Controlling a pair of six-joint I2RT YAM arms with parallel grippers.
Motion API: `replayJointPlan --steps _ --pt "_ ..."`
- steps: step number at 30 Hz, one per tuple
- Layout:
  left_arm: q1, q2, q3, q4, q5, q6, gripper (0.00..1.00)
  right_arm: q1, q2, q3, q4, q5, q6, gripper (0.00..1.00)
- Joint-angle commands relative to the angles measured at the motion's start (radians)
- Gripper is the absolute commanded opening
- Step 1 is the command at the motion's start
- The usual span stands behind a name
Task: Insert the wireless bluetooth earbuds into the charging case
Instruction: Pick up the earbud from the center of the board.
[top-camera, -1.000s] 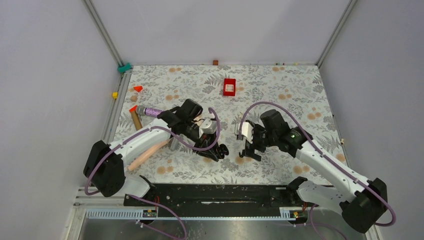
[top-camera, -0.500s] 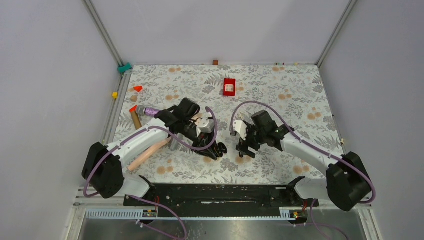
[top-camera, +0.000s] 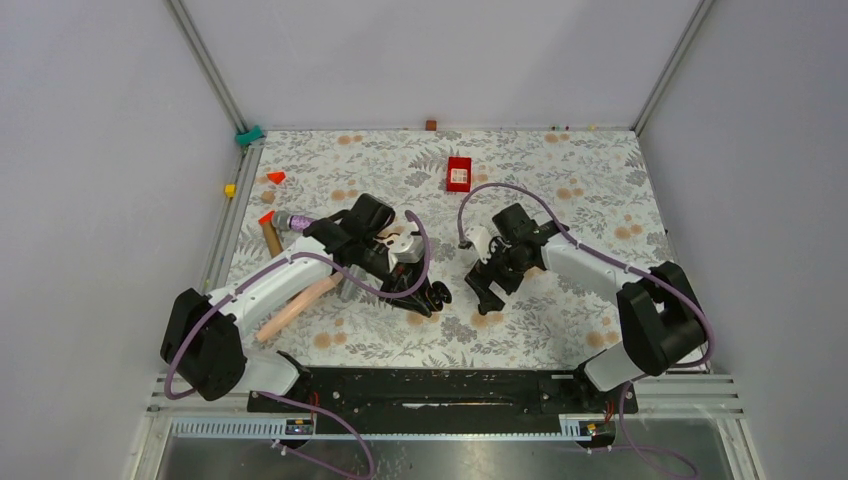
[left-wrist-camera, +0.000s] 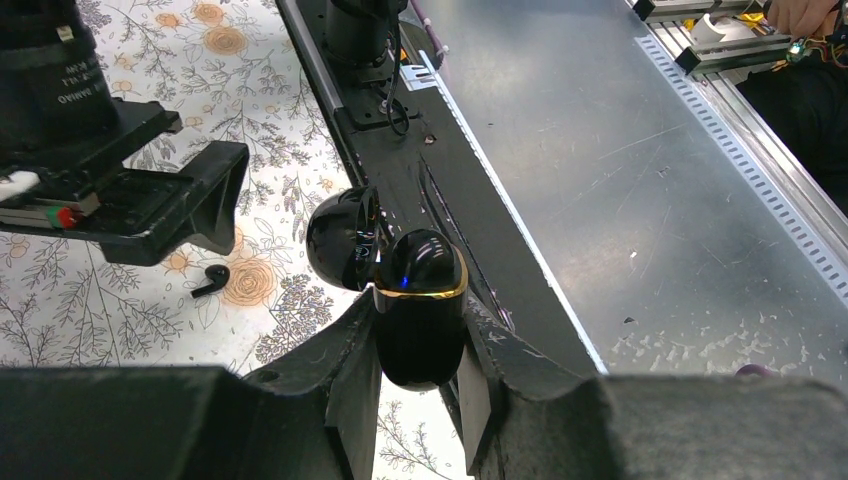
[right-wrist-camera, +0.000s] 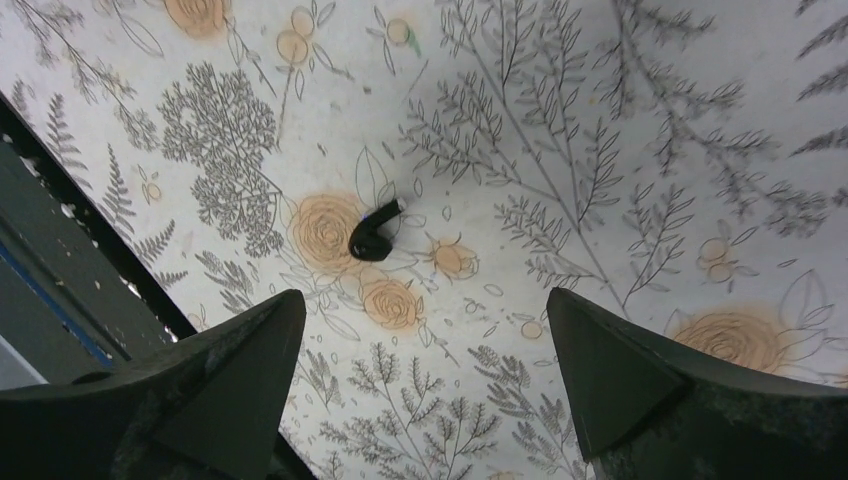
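Observation:
My left gripper (top-camera: 430, 297) is shut on the glossy black charging case (left-wrist-camera: 420, 325) and holds it above the table's near edge. The case's lid (left-wrist-camera: 340, 240) is hinged open to the right. One tiny black earbud (right-wrist-camera: 375, 240) lies on the floral cloth beside an orange flower. It also shows in the left wrist view (left-wrist-camera: 208, 281). My right gripper (top-camera: 487, 290) is open and empty, its fingers (right-wrist-camera: 250, 350) spread above the cloth, with the earbud a little beyond them. The second earbud is not visible.
A red square box (top-camera: 459, 173) sits at the back centre. A purple-tipped cylinder (top-camera: 297, 222), a brown block (top-camera: 270, 238) and orange wedges (top-camera: 275, 177) lie at the left. A black rail (top-camera: 430, 385) and a metal plate (left-wrist-camera: 640, 180) run along the near edge.
My right arm has lowered its open gripper towards the cloth and turned it. The left gripper with the case has barely moved.

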Motion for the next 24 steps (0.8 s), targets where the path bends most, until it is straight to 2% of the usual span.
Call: replayJointPlan --steps 1,11,24 --pt "0.008 -0.036 0.044 0.013 0.051 0.027 0.0 0.037 0.008 0.017 -0.064 0.077 -0.002 1.0" --pt "0.013 -0.038 0.046 0.013 0.046 0.024 0.0 0.168 0.054 0.003 -0.024 0.267 -0.013 1.0" --pt "0.013 -0.037 0.046 0.012 0.053 0.025 0.0 0.226 0.114 0.007 0.021 0.419 -0.023 1.0"
